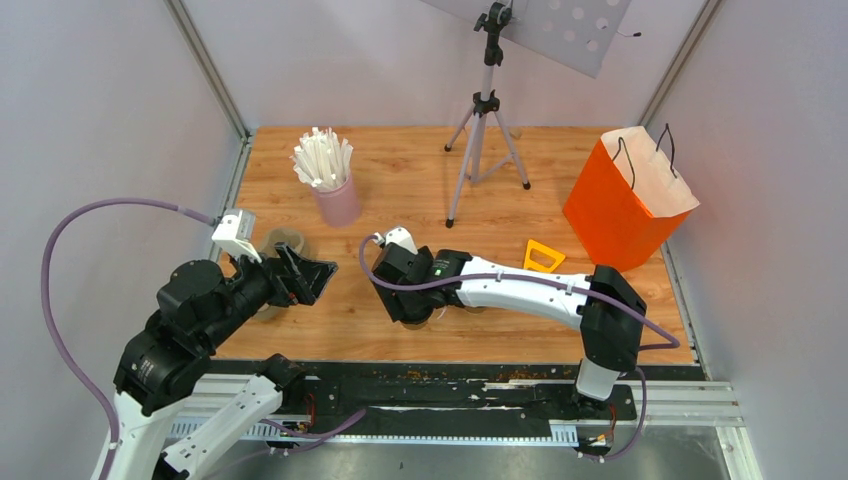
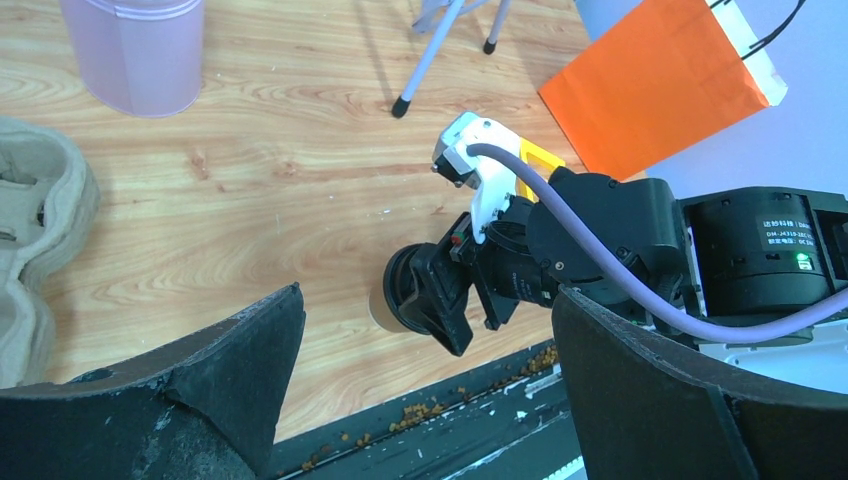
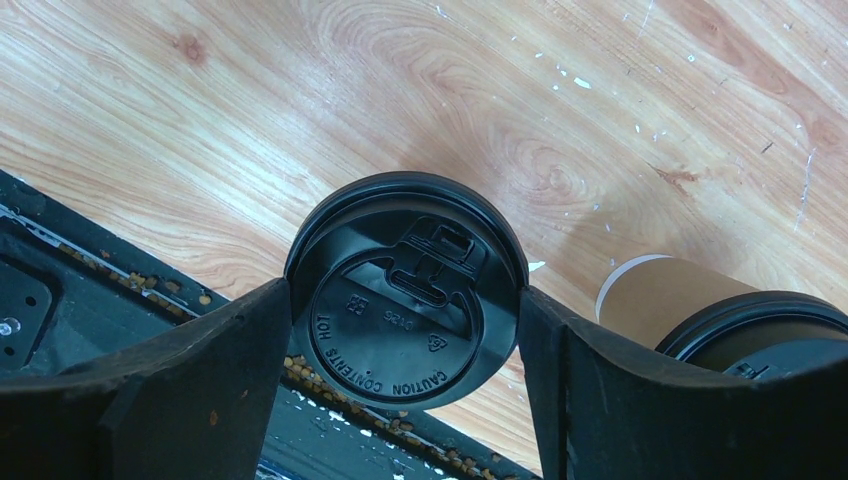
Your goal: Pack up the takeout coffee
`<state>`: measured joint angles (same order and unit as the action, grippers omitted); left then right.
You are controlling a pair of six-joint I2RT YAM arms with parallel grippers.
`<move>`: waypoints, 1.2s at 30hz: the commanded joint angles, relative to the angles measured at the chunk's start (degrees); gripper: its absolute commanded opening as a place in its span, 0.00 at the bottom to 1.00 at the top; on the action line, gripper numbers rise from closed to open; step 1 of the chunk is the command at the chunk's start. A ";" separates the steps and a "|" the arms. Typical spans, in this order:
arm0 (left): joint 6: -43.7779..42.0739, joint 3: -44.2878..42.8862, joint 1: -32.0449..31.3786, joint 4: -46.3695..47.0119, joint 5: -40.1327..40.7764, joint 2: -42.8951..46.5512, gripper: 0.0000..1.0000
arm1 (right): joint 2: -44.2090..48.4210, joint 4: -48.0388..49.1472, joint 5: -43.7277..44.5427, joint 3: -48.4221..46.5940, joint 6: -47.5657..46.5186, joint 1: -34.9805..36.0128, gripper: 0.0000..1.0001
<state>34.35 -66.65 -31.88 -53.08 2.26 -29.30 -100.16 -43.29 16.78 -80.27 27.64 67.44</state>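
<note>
The takeout coffee [image 3: 400, 320], a kraft-brown cup under a black lid marked "CAUTION CONTENTS HOT", stands near the table's front edge. My right gripper [image 3: 405, 300] straddles it, and both fingers touch the lid's rim. From the left wrist view the same cup [image 2: 385, 305] shows as a brown wall behind the right gripper [image 2: 430, 300]. A second lidded kraft cup [image 3: 700, 315] stands just to its right. My left gripper [image 1: 310, 280] hovers open to the left, over the table beside the pulp tray, with nothing between its fingers.
The grey-brown pulp cup tray [image 2: 30, 230] lies at the left, partly under the left arm. A pink cup of white sticks [image 1: 338, 200] stands behind it. An orange paper bag [image 1: 620, 205] stands open at the right, a yellow piece [image 1: 543, 257] before it, a tripod [image 1: 485, 130] at the back.
</note>
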 commanded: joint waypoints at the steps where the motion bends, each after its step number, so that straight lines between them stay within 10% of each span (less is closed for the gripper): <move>1: -0.94 0.40 0.02 0.22 0.73 0.19 1.00 | -1.21 0.37 -0.14 2.80 1.96 0.62 0.79; 36: -3.29 9.54 0.06 3.91 0.89 -1.20 1.00 | -0.58 -3.93 -0.38 -10.30 -10.79 -27.51 0.75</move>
<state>32.91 -58.33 -31.88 -52.14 2.13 -29.74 -102.04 -45.84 16.05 -89.89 17.91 42.57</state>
